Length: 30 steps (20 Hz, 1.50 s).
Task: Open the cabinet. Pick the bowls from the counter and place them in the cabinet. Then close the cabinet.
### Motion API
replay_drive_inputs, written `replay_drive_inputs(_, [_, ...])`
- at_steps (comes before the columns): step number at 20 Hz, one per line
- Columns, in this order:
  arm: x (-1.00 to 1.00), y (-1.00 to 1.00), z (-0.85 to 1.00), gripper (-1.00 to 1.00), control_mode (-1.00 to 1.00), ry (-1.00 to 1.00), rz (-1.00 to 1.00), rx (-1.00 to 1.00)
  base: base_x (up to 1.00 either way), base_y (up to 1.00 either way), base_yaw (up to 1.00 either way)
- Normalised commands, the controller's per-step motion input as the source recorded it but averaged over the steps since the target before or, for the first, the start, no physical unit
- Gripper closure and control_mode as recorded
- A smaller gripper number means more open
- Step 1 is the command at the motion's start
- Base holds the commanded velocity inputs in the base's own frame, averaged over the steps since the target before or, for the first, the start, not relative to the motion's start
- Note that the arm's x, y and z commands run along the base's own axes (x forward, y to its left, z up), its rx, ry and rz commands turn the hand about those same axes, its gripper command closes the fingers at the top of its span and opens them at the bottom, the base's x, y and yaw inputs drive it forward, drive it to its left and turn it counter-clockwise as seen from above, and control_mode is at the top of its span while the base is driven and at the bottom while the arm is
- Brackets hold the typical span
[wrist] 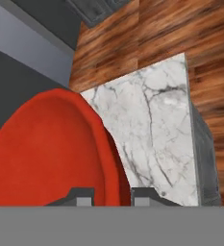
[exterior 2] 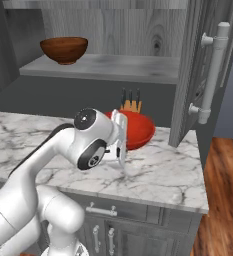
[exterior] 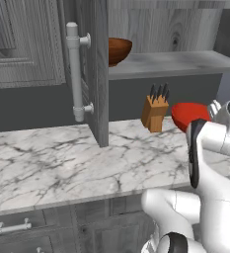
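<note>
We hold the red bowl (wrist: 51, 153) by its rim in the closed tool (wrist: 112, 194), just over the counter (exterior: 62, 153); next we must lift it to the cabinet (exterior 2: 188, 75) shelf (exterior 2: 118, 67), beside the wooden bowl (exterior 2: 64, 50)

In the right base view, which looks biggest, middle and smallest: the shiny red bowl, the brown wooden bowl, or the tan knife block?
1. Shiny red bowl, though it sits nearer the camera and the arm hides part.
2. Brown wooden bowl.
3. Tan knife block, mostly hidden behind the red bowl.

Wood plank floor (exterior 2: 223, 200), dark grey wall (exterior: 32, 106).
</note>
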Motion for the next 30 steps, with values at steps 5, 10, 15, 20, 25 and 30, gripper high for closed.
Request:
replay_drive_inputs(5, [-0.29, 0.0, 0.62, 1.0, -1.0, -0.16, -0.03, 0.0, 0.0, 0.0, 0.0])
replay_drive_inputs(10, [-0.38, 0.0, 0.55, 1.0, -1.0, 0.0, 0.0, 0.0, 0.0, 0.0, 0.0])
replay_drive_inputs(15, [-0.56, 0.02, 0.32, 1.0, -1.0, 0.02, 0.0, -0.02, 0.0, 0.0, 0.0])
replay_drive_inputs(20, [-0.28, 0.05, 0.61, 1.0, -1.0, -0.04, 0.0, -0.05, 0.0, 0.0, 0.0])
replay_drive_inputs(25, [0.0, 0.32, 0.51, 1.0, -1.0, -0.3, -0.02, -0.13, 0.0, 0.0, 0.0])
replay_drive_inputs(30, [0.3, 0.09, 0.16, 1.0, -1.0, -0.15, 0.0, -0.01, 0.0, 0.0, 0.0])
